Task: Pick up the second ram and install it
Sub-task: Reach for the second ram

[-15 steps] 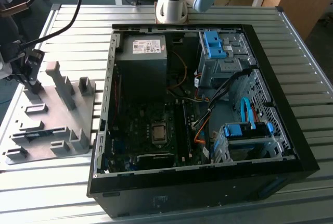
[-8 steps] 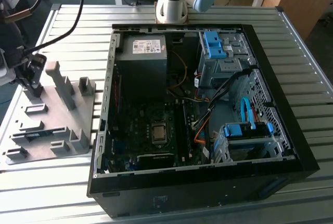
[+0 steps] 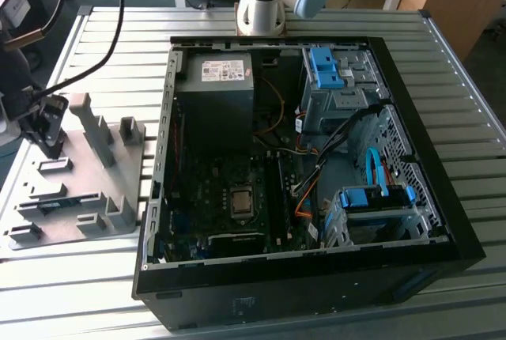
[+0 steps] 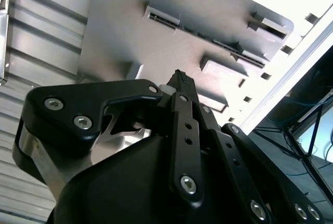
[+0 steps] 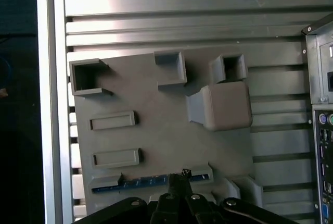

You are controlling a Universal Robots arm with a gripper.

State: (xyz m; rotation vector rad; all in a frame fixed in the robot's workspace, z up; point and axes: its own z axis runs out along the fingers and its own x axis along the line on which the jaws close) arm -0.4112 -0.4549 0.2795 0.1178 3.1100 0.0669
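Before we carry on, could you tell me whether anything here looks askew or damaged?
Nothing stands out: the second ram lies straight in its slot on the grey fixture block, the gripper close over it; the open case looks intact.

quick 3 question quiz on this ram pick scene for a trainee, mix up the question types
1. True or false: the computer case lies with its side open.
2. Where is the second ram? A) in a slot of the grey fixture B) seated on the motherboard C) lying loose inside the case
3. Fill in: the gripper hangs over the fixture, on the exterior view's ____ of the case.
Key: 1 true; 2 A; 3 left.
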